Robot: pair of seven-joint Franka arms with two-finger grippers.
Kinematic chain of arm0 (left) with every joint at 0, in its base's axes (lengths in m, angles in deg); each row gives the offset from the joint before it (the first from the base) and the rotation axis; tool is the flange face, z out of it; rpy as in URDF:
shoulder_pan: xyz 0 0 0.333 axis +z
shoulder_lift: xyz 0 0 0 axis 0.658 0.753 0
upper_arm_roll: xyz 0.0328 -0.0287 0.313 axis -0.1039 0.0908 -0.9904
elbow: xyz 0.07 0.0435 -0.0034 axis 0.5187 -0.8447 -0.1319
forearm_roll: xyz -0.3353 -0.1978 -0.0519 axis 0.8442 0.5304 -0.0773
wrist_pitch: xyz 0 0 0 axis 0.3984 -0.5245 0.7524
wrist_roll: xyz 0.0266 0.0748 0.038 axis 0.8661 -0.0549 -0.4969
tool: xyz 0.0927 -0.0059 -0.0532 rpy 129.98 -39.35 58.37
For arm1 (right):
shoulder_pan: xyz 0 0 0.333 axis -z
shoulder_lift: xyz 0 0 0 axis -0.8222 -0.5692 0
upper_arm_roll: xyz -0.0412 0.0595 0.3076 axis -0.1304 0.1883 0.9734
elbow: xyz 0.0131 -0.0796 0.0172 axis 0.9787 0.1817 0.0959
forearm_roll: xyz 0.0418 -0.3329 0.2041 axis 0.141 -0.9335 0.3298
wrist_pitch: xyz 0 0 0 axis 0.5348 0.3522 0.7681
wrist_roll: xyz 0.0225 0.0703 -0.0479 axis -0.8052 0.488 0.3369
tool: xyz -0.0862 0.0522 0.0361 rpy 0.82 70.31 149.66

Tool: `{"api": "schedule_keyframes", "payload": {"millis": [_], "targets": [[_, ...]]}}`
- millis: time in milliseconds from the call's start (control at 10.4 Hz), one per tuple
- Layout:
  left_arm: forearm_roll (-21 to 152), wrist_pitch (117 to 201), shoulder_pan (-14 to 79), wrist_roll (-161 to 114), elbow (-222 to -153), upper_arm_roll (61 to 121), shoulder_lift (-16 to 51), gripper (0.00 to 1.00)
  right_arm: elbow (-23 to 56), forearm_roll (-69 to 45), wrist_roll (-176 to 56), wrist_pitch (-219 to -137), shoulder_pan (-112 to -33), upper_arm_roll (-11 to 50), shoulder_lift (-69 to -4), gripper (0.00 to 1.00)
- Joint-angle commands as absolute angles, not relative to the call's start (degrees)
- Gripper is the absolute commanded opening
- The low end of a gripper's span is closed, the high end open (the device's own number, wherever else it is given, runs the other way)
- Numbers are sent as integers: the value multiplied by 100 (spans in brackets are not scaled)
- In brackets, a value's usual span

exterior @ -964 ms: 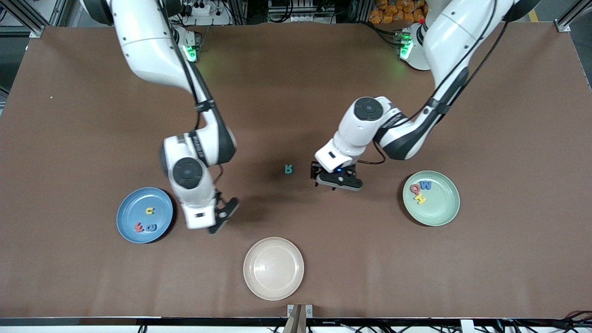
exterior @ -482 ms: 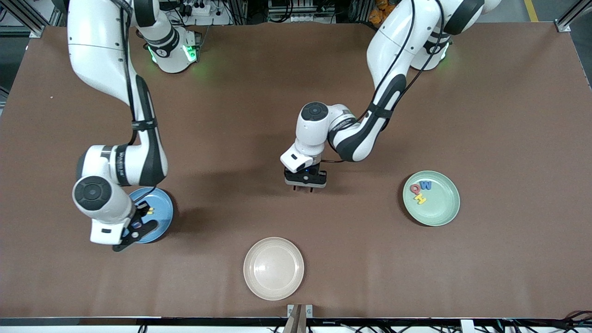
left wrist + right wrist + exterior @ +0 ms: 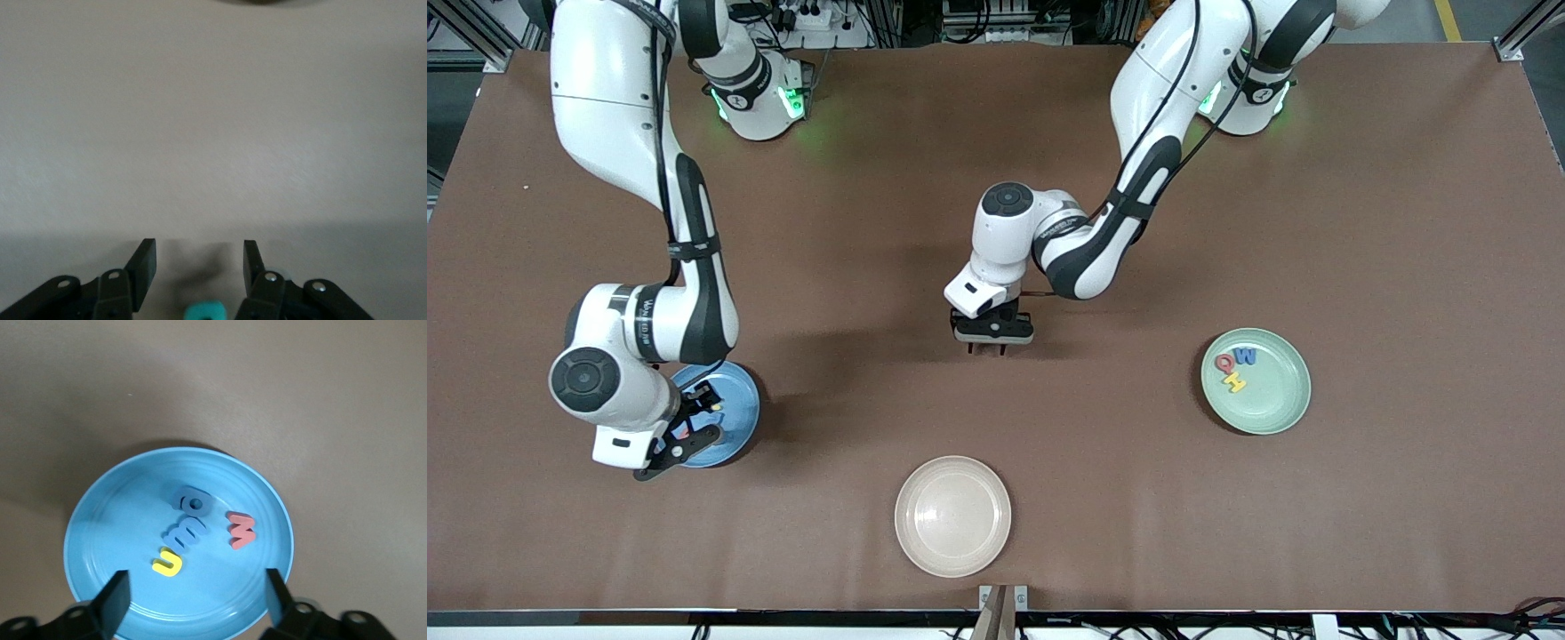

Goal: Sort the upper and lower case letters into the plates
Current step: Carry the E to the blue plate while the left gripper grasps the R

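since the earlier frames, the left gripper [image 3: 991, 348] has been brought over the teal r [image 3: 203, 311], and the right gripper [image 3: 685, 437] over the blue plate [image 3: 740, 418]. nearest lies the cream plate [image 3: 952, 516], unused. four letters [image 3: 193, 530] are seen in the blue plate below open right jaws; three capitals rest in the mint plate [image 3: 1272, 404]. left jaws are open astride the r; they should be lowered squarely before closing.

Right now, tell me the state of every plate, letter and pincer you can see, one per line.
Round blue plastic plate: holds four foam letters, lying flat.
Pale mint green plate: holds three letters, flat.
Cream-white plate: empty.
Tiny teal foam letter: on the table, between the left pincer's fingers, not gripped.
Left pincer: open, low over the table's middle.
Right pincer: open, over the blue plate.
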State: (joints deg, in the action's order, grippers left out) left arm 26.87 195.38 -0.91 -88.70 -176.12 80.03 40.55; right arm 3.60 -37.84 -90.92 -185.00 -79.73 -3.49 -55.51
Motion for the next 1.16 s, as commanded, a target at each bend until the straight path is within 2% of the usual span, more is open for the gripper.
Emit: {"api": "schedule_keyframes", "payload": {"millis": [0,289,482,675,868,1061], "targets": [[2461,19481,-306,-9422,-17664,7866,4032,61,439,-3421,-9354,-18457,-7624,-319,-5350,100],[2147,19296,-395,-9721,-17848,7857,4006,61,745,-2736,-9293,-18500,-7288,-345,-5061,100],[2021,19288,-394,-9748,-17885,7857,4014,61,1262,-2735,-8961,-18527,-7061,-267,-4535,100],[2021,19288,-403,-9931,-17885,7865,4014,46,1790,-2805,-8906,-18544,-6596,136,-4077,100],[2021,19279,-420,-10055,-17911,7865,4014,45,2204,-2831,-8862,-18571,-6375,313,-3769,100],[2030,19279,-438,-10151,-17955,7874,4006,45,2608,-3521,-8190,-18580,-5937,882,-3356,100]]}}
